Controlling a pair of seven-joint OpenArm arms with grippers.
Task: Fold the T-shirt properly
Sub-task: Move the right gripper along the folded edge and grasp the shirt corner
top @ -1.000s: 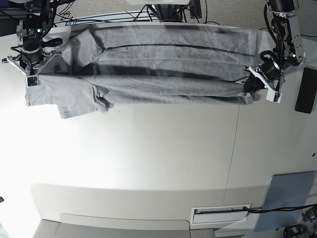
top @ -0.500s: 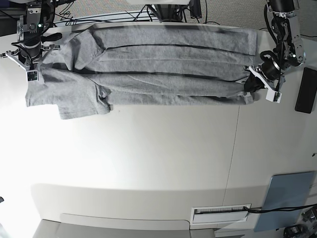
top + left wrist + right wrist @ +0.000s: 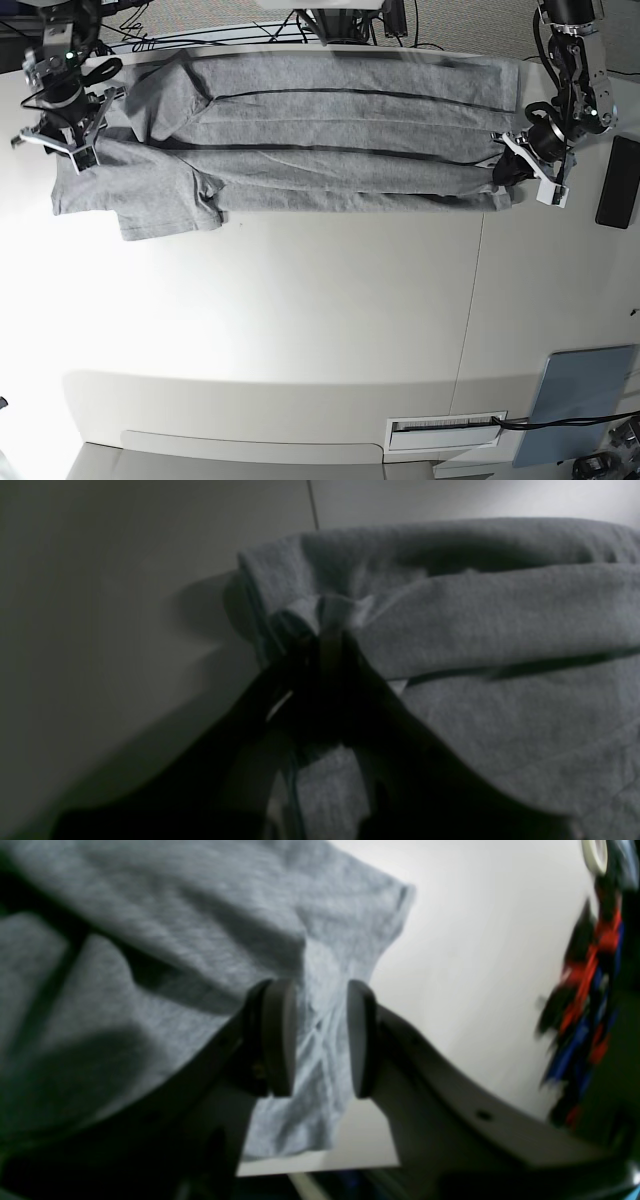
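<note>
Right gripper, far left of base view: pads apart, nothing clamped, grey sleeve cloth lying loose behind the gap. T-shirt: heather grey, spread flat in long lengthwise folds across far side of white table, sleeves toward left end, hem toward right end. Left gripper, right side of base view: fingers together, pinched on bunched T-shirt corner at hem end, cloth puckered at grip pt. Black flat object at right table edge. Grey panel at near right corner.
</note>
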